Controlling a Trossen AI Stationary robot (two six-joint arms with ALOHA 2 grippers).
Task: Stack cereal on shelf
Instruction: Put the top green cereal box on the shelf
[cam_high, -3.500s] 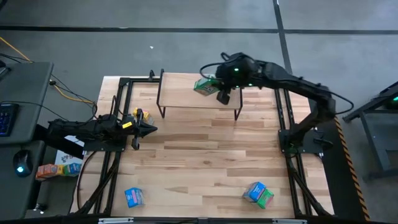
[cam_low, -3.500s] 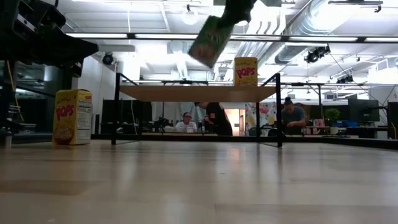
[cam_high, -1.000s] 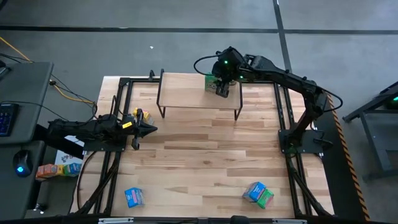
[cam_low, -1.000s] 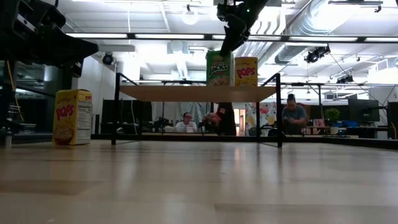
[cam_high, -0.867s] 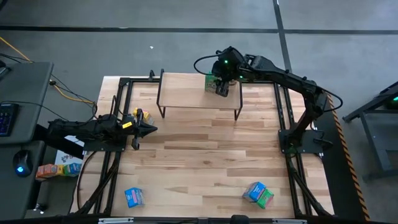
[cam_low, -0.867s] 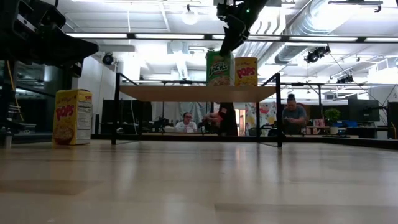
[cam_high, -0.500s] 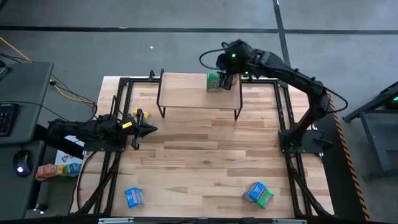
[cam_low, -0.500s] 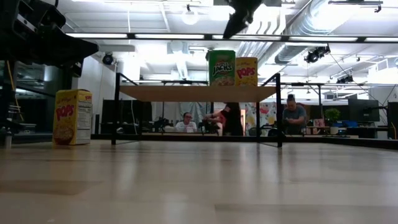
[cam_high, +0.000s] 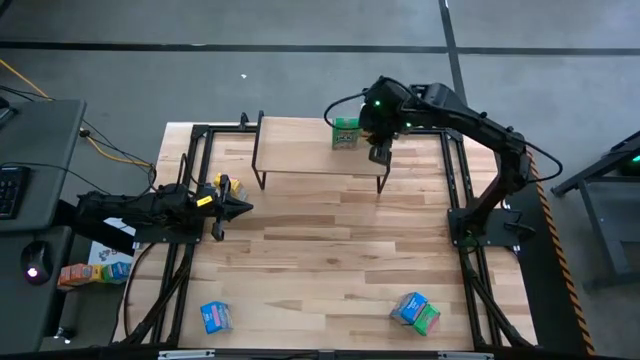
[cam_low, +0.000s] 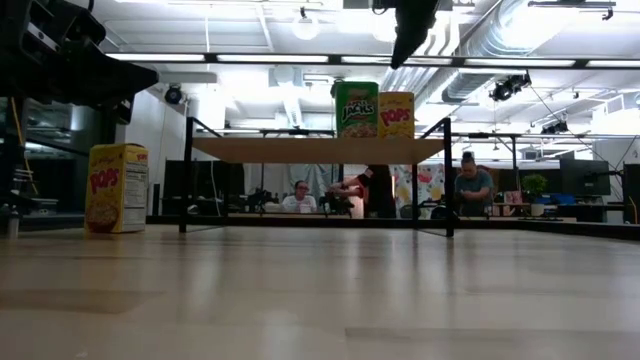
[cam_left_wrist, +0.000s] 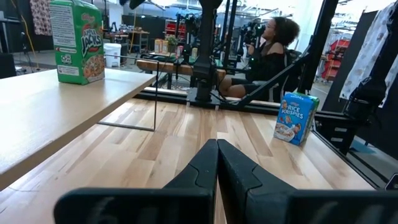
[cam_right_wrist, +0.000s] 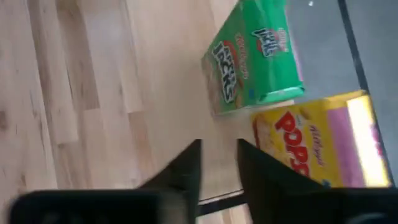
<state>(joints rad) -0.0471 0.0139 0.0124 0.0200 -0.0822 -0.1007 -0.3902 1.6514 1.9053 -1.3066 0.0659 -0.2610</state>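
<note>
The green cereal box (cam_high: 346, 132) stands upright on the shelf (cam_high: 300, 150) near its far right corner, just beside a yellow cereal box (cam_low: 396, 114) that sits closer to the right edge. The right gripper (cam_high: 379, 152) hangs above the shelf's right edge, empty, its fingers (cam_right_wrist: 186, 168) a little apart. The risk here is a low sweep of that arm clipping either upright box and toppling it off the far edge. The left gripper (cam_high: 240, 208), fingers pressed together and holding nothing, waits near the table's left edge beside another yellow box (cam_low: 116, 187). The remaining boxes, a blue box (cam_high: 214, 316) and a blue-and-green pair (cam_high: 416, 311), lie near the table's front edge, well apart from the shelf.
</note>
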